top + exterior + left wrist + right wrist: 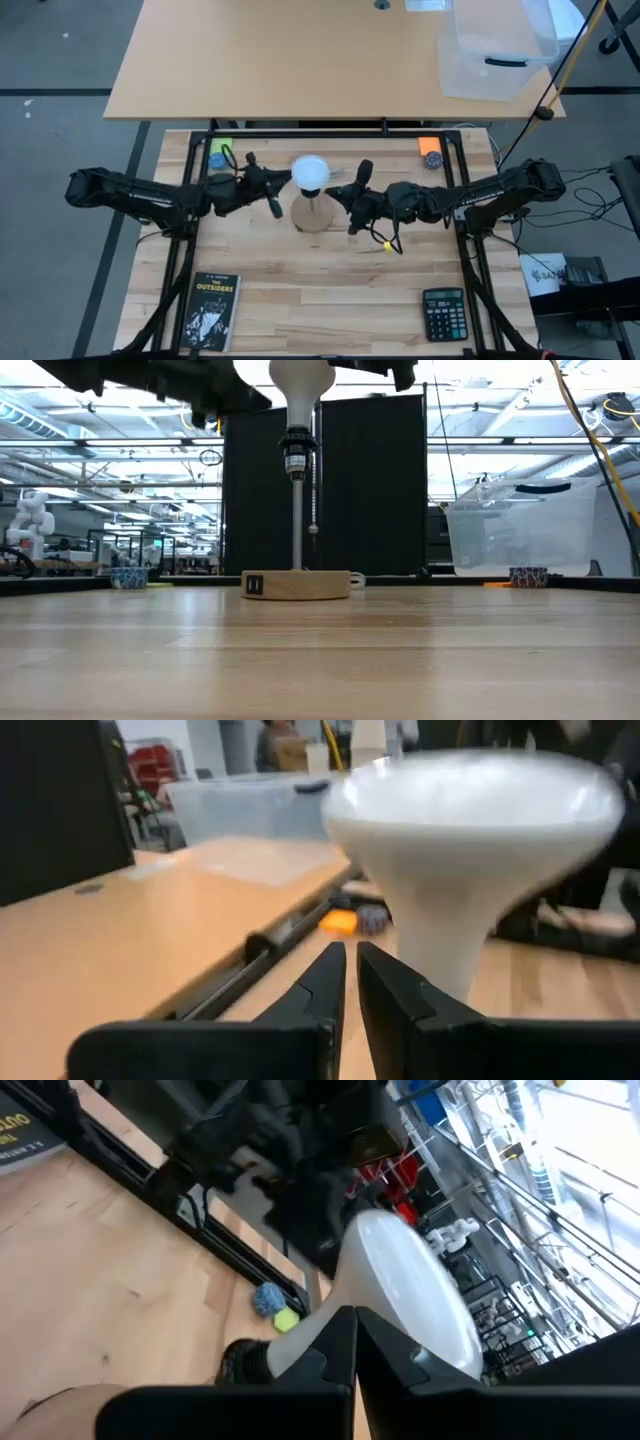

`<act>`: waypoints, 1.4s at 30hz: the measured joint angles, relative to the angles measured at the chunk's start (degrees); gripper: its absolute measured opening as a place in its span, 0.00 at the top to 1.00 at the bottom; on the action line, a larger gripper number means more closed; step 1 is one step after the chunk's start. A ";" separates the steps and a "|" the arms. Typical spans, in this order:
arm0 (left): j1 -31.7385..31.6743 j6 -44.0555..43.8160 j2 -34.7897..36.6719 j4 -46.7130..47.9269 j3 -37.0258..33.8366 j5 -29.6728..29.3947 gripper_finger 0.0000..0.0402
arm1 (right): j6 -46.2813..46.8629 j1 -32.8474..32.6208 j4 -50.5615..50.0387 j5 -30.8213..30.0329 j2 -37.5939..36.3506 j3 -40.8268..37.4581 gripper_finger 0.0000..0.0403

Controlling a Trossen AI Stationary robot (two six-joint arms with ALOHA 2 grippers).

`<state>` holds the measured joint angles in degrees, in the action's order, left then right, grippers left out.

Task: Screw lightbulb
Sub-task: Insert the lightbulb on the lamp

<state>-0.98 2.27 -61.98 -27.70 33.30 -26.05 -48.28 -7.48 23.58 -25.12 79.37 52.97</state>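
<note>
Lightbulb (300,382) sits cropped in its stand (297,584); both grippers' jaws clenched beside it, gripping nothing.

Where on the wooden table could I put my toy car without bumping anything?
Best spot: the bare wood between the book and the calculator. The middle is crowded: both arms meet at the lightbulb on its stand. The back corners hold small things.

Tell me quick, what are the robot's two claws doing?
Left gripper: nearly closed, empty, beside the round white frosted lightbulb.
Right gripper: closed, empty, by the bulb's neck.
</note>
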 joint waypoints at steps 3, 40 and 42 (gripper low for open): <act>-0.54 -0.69 0.34 -0.55 0.24 -0.01 0.91 | -0.66 -0.91 -0.96 -0.72 -0.02 0.00 1.00; 5.19 -15.80 -24.94 -1.71 0.17 1.57 0.33 | 38.49 6.66 -9.71 10.49 4.44 -0.02 0.49; 4.63 -15.94 -26.93 -5.05 0.20 1.77 0.33 | 38.65 7.04 -7.43 10.42 5.65 -0.02 0.50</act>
<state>3.65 -13.67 -88.91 -32.75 33.50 -24.29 -9.63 -0.44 16.15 -14.71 85.01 52.95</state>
